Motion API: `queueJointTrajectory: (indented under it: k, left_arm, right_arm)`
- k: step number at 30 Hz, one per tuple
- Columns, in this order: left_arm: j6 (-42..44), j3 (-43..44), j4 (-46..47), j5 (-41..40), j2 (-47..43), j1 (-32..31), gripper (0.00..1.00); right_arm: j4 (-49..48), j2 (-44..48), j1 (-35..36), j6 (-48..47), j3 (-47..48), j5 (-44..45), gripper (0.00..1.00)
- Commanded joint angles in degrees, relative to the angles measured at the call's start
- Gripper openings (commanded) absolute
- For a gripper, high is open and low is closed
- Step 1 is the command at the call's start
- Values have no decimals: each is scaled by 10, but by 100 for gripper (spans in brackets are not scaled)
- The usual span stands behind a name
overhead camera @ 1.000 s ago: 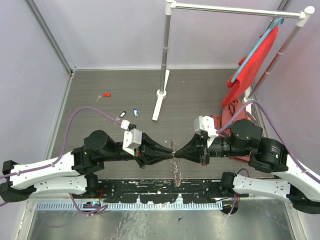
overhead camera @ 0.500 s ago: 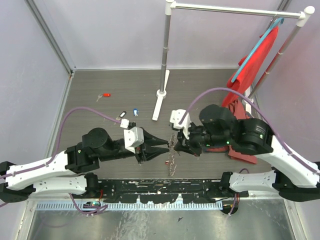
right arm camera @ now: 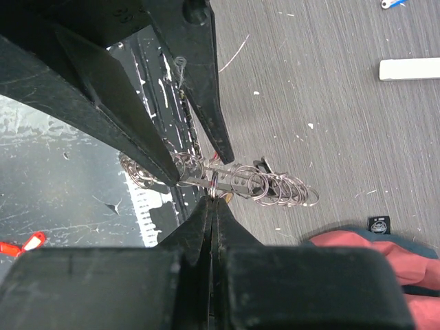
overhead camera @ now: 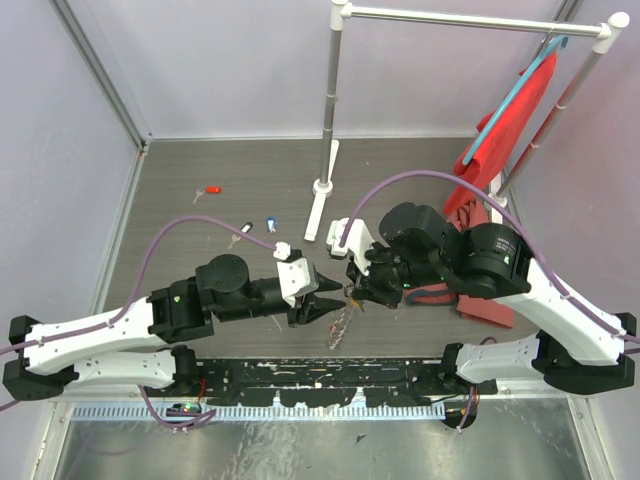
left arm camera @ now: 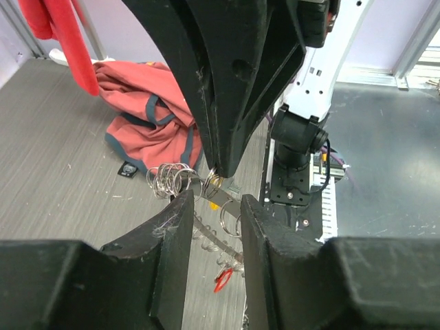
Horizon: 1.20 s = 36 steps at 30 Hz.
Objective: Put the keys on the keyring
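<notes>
Two hands meet above the near part of the tabletop. The right hand is closed, and its tips pinch the thin wire of the keyring. The left hand has its fingers apart, one on each side of the keyring, and I judge that it grips nothing.

From the pinch the keyring hangs free and touches no surface that I can see. In the top view its long axis runs from the fingertips toward the near edge. The right wrist view shows the small loops in a row along a flat strip.

It should handle as a light, stiff and slippery thing. The loops are loose and will probably swing and slide. The best hold seems to be on the bare strip between loops, close to the other hand's pinch.

Three keys lie well apart from it on the far left of the tabletop: red, black and blue. They are tiny and flat, so the plastic head is the likely place to grip.
</notes>
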State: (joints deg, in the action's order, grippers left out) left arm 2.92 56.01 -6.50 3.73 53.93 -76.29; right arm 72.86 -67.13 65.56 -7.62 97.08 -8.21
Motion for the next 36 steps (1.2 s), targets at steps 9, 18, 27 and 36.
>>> queueJointTrajectory:
  k: [9, 18, 27, 36]
  left_arm:
    - [10, 28, 3, -15, 10, 0, 43]
    - [9, 29, 16, -4, 15, 1, 38]
    - [9, 29, 18, 20, 17, 0, 28]
    - [10, 30, 14, 24, 23, 0, 29]
  right_arm:
    - [-21, 11, 2, -18, 11, -27, 1]
    - [-25, 5, 2, -23, 5, -41, 1]
    - [-31, 2, 2, -24, 0, -50, 1]
    - [-43, 8, 2, -23, -3, -58, 1]
